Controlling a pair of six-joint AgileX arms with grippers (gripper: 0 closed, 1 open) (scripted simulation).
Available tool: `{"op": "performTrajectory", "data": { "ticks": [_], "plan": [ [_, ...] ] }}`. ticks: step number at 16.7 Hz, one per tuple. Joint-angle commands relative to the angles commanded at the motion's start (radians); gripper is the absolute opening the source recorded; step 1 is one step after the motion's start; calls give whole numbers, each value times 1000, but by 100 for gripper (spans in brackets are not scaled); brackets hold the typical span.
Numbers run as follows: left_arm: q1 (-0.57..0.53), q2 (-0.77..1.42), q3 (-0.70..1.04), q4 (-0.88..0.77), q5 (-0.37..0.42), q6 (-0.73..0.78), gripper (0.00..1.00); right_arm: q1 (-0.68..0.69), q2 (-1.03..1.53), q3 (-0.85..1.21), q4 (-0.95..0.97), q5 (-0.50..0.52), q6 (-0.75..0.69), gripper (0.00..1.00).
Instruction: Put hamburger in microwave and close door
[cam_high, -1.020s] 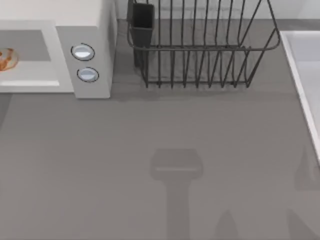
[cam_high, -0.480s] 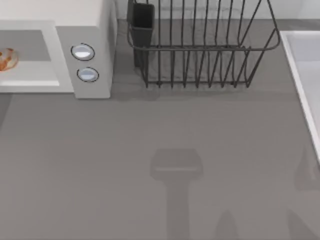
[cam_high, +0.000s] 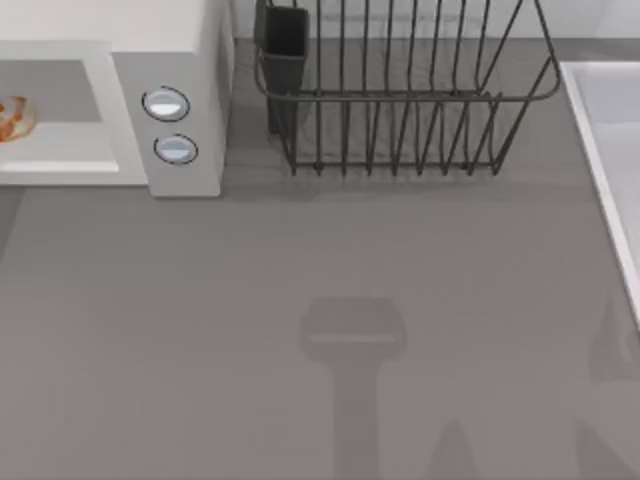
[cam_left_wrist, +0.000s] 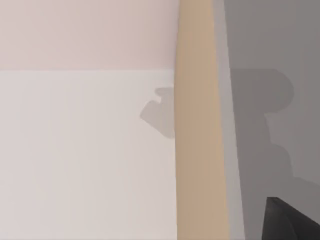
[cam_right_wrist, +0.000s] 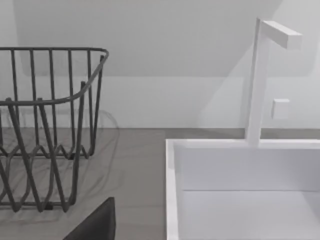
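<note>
The white microwave stands at the table's far left, with two round buttons on its side panel. The hamburger lies in the grey cavity, cut off by the top view's left edge. The door is out of view. A dark part of my left gripper shows at the corner of the left wrist view, beside a pale flat surface and a tan strip. A dark part of my right gripper shows low in the right wrist view, near the rack and the sink.
A black wire dish rack with a dark cup holder stands at the back centre. A white sink with a tap runs along the right edge. Arm shadows fall on the grey table.
</note>
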Motion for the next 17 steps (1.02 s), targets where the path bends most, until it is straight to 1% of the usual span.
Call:
{"op": "performTrajectory", "data": {
  "ticks": [5,7,11,13,17],
  "plan": [
    [-14,-20,-16,7,-4,-11,0,0,0,0,0,0,0,100],
    [-45,-74,-74,37,-17,-41,0,0,0,0,0,0,0,100],
    [-125,-221,-278,125,-59,-132,0,0,0,0,0,0,0,100],
    [-158,-284,-352,164,-76,-171,0,0,0,0,0,0,0,100],
    [-176,-315,-385,185,-84,-191,0,0,0,0,0,0,0,100]
  ]
}}
